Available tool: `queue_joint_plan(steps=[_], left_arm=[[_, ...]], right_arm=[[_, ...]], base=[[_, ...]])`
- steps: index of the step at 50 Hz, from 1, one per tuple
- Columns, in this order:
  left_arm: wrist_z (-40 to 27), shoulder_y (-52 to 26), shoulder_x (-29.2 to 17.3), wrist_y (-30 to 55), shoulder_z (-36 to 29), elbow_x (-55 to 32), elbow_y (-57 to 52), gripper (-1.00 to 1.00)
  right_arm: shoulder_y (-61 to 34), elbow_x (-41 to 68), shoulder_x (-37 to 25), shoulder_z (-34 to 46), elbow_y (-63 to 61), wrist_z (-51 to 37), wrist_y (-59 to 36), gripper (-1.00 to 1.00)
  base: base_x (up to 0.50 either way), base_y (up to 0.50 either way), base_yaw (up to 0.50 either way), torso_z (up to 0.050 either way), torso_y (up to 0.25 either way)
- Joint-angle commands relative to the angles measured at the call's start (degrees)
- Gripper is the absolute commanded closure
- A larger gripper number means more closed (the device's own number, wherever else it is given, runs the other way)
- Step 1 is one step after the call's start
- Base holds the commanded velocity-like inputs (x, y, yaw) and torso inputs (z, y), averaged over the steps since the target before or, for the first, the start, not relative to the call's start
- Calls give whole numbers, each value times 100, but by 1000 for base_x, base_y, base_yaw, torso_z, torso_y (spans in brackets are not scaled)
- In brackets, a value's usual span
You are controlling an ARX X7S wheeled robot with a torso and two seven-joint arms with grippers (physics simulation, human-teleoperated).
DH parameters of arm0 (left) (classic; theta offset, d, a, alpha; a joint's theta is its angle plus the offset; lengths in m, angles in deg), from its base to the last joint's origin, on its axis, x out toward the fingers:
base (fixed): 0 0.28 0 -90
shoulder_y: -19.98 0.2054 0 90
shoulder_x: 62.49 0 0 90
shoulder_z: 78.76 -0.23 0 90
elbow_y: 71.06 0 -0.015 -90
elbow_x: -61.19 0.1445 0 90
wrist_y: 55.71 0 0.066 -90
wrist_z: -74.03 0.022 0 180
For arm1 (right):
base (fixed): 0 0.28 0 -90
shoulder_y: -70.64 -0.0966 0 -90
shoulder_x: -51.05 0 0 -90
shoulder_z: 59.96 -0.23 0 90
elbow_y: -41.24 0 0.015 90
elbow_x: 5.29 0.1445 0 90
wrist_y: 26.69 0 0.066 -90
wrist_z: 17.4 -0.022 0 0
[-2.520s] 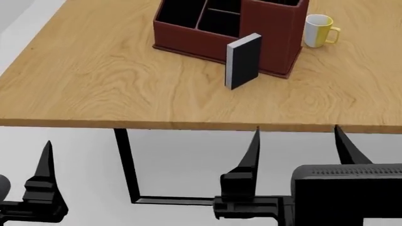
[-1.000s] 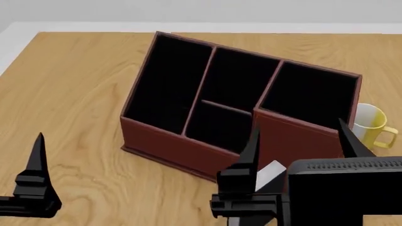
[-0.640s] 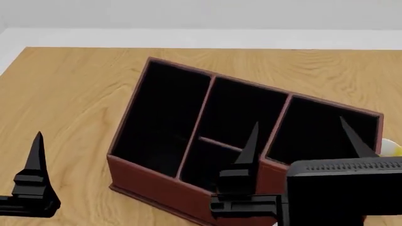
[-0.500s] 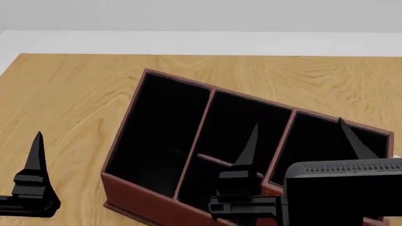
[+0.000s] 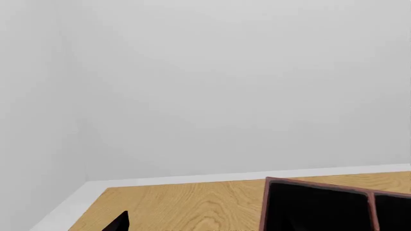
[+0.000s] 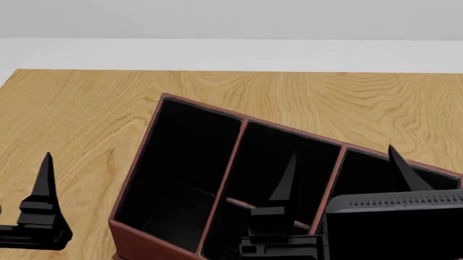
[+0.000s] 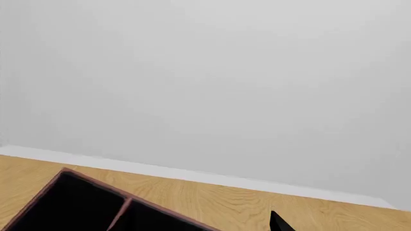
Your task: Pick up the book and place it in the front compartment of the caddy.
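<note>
The caddy (image 6: 190, 106), a red-brown box with black inner walls, fills the lower middle of the head view, turned at an angle. Its middle column is split by a short cross divider (image 6: 244, 205). The larger cell beyond that divider is the back compartment (image 6: 262, 157). The book is out of view. My right gripper (image 6: 346, 172) is open and empty, its two black fingers showing in front of the caddy's right half. One finger (image 6: 45, 184) of my left gripper shows over the table left of the caddy. Corners of the caddy (image 5: 318, 209) (image 7: 77, 204) appear in both wrist views.
The wooden table (image 6: 72, 108) stretches left of and behind the caddy. Its far edge meets a pale floor strip (image 6: 231, 54) and a grey wall. The table's left edge lies close to my left gripper.
The head view has moved forward and up over the table. The caddy has slid lower in the picture, and the book and a yellow-and-white mug have dropped out of view. Both grippers keep their pose.
</note>
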Motion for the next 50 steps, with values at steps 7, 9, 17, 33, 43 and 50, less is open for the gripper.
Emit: queue_joint_plan(steps=[7,9,17,33,43,50], left_arm=[[-40,-60,-42,-156,-147,16,180,-100],[-48,-74,-39,-153,-157,9,180,-100],[-54,-66,-50,-209,-180,-14,221,-100],[-56,10,-85,-402,-187,-28,370,-100],[-54,93,-91,-540,-199,-45,429,-100],[-57,96,-117,-569,-187,-65,457,-100]], right_arm=[[-1309,3442,-892,307,316,-2239,-4,-100],[-1456,3784,-975,371,357,-2374,137,-100],[-1876,4740,-1270,1064,350,-2997,459,-100],[-2169,5299,-2336,2371,-128,-3061,2158,-100],[-844,5666,-2070,936,-129,-3066,1698,-100],[149,5860,-1687,-32,-129,-3066,1094,-100]], base=[[0,0,0,0,0],[0,0,0,0,0],[0,0,0,0,0],[0,0,0,0,0],[0,0,0,0,0],[0,0,0,0,0]])
